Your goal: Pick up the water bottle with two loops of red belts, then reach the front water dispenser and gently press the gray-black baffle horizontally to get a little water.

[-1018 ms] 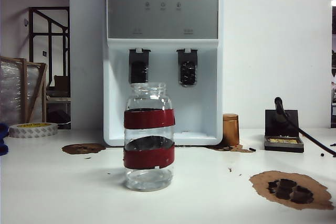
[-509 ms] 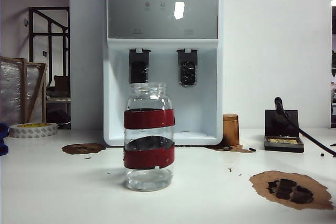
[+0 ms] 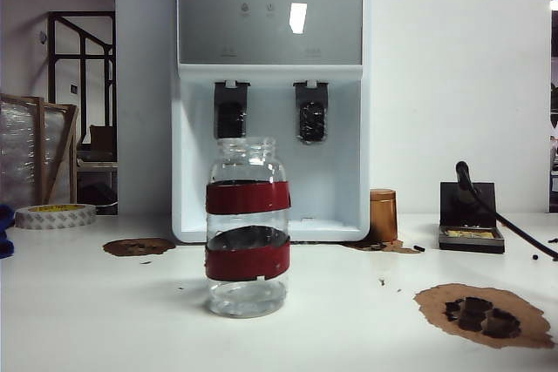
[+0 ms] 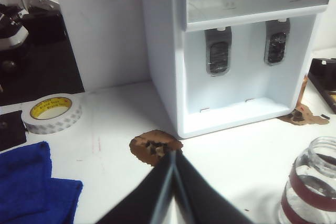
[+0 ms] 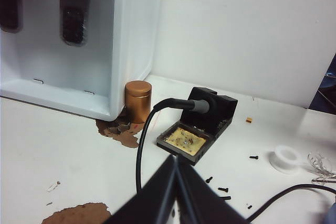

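The water bottle (image 3: 248, 226) stands upright on the table (image 3: 349, 320), right in front of the water dispenser (image 3: 270, 98), partly blocking the bay. A copper cylinder (image 3: 383, 214) sits just right of it. My left gripper (image 4: 173, 156) and right gripper (image 5: 176, 160) are both pinched closed, empty, off the bottle.

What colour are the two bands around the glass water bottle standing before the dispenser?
Dark red on the water bottle, clearest in the exterior view.
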`<action>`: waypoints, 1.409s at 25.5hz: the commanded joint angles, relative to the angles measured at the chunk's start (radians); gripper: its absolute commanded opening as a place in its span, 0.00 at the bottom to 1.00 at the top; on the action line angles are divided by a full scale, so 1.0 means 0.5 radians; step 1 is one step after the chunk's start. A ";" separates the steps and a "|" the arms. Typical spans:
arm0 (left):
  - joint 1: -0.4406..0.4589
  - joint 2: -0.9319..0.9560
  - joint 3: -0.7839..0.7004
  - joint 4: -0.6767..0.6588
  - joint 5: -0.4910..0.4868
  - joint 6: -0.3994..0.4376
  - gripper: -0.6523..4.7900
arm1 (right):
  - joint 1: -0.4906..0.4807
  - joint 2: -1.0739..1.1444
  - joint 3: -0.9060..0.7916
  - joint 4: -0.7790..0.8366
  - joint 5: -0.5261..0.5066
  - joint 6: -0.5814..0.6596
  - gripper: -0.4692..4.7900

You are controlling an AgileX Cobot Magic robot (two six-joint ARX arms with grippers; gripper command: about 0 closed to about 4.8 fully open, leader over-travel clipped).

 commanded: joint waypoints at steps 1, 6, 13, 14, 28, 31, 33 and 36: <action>0.002 -0.109 -0.063 0.062 -0.015 0.041 0.11 | -0.004 0.000 0.013 0.018 0.008 0.006 0.08; 0.003 -0.519 -0.111 -0.059 -0.024 0.104 0.11 | -0.004 0.000 0.013 0.008 0.007 0.007 0.08; 0.003 -0.649 -0.167 -0.145 0.034 0.131 0.11 | -0.003 0.000 0.012 -0.026 -0.043 0.008 0.08; 0.003 -0.652 -0.182 -0.147 0.032 0.131 0.11 | -0.003 0.000 0.012 -0.031 -0.044 0.009 0.08; 0.005 -0.652 -0.426 -0.043 -0.001 0.182 0.11 | -0.003 0.000 0.012 -0.125 -0.098 0.053 0.09; 0.005 -0.652 -0.456 -0.018 0.011 0.262 0.11 | -0.003 0.000 0.012 -0.153 -0.117 0.053 0.09; 0.005 -0.652 -0.457 -0.020 0.101 0.291 0.11 | -0.003 0.000 0.012 -0.172 -0.140 0.053 0.09; 0.005 -0.652 -0.465 -0.019 0.214 0.314 0.11 | -0.003 0.000 0.011 -0.192 -0.165 0.053 0.09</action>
